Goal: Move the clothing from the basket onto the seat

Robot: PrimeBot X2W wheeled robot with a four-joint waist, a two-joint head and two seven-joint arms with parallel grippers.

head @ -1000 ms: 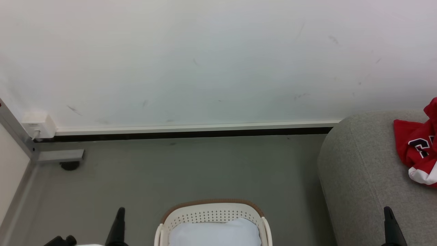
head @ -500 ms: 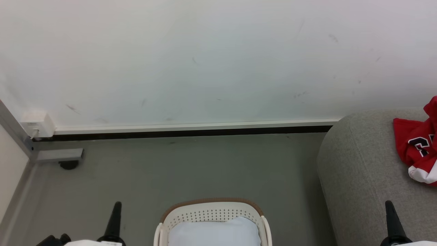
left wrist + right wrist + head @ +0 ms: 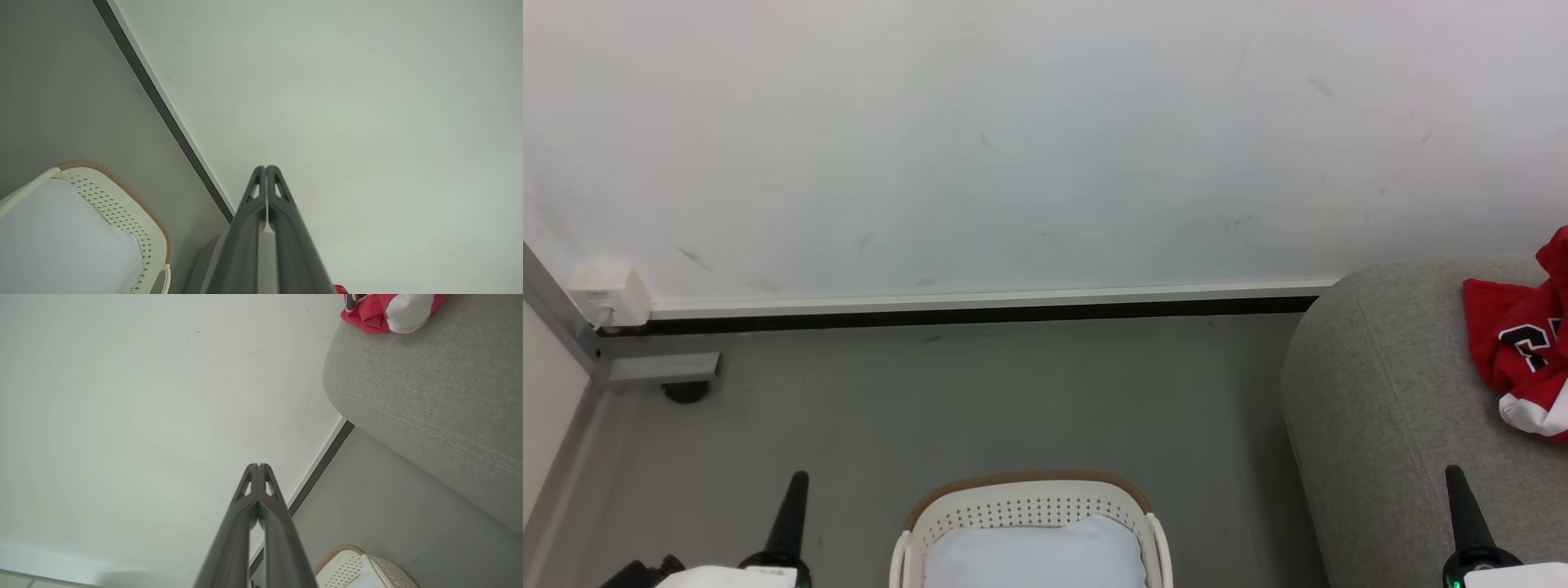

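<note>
A red jersey point(image 3: 1515, 343) with black letters and white trim lies crumpled on the grey seat point(image 3: 1380, 392) at the right; it is also at the top of the right wrist view point(image 3: 388, 308). The cream basket point(image 3: 1029, 506) with its brown rim stands on the floor at the bottom centre, and a pale bluish-white cloth point(image 3: 1033, 555) lies inside it. My left gripper point(image 3: 794, 490) is shut and empty, left of the basket. My right gripper point(image 3: 1458, 490) is shut and empty, in front of the seat. Both point up toward the wall point(image 3: 266, 168) point(image 3: 258, 465).
A white wall point(image 3: 1013, 147) with a baseboard runs across the back, grey floor point(image 3: 972, 400) below it. A white socket box point(image 3: 609, 296) and a grey metal frame point(image 3: 645, 369) sit in the left corner. The seat's rounded end point(image 3: 408, 384) stands to the right of the basket.
Both grippers have risen a little in the head view. The camera has tilted slightly, so the whole scene sits a bit higher. The jersey and the basket stay put.
</note>
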